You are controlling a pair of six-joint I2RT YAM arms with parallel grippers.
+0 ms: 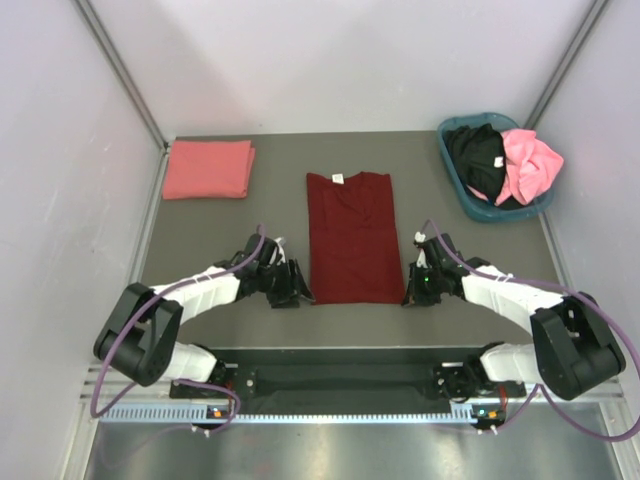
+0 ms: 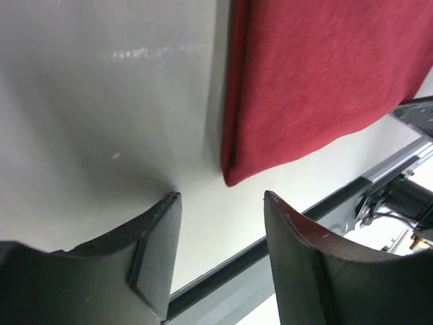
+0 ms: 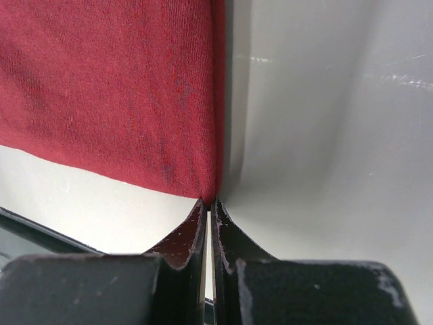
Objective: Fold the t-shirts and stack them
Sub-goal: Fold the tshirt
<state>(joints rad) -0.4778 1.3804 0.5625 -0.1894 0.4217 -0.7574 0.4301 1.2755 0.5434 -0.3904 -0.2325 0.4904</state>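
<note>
The dark maroon t-shirt (image 1: 350, 235) lies flat mid-table, folded into a long strip with the collar at the far end. My left gripper (image 1: 297, 291) is open and empty beside its near left corner (image 2: 230, 177), not touching the cloth; the jaws (image 2: 222, 198) stand wide apart above the table. My right gripper (image 1: 411, 290) is shut with its tips (image 3: 211, 203) pinched on the shirt's near right corner (image 3: 203, 183). The salmon-pink t-shirt (image 1: 207, 168) lies folded at the far left. The black t-shirt (image 1: 475, 155) and bright pink t-shirt (image 1: 528, 165) are crumpled in the basket.
The teal-blue plastic basket (image 1: 452, 172) stands at the far right corner. The grey table (image 1: 200, 240) is walled by white panels on the left, back and right. The table's near edge and a metal rail (image 2: 379, 172) lie just on the near side of the grippers.
</note>
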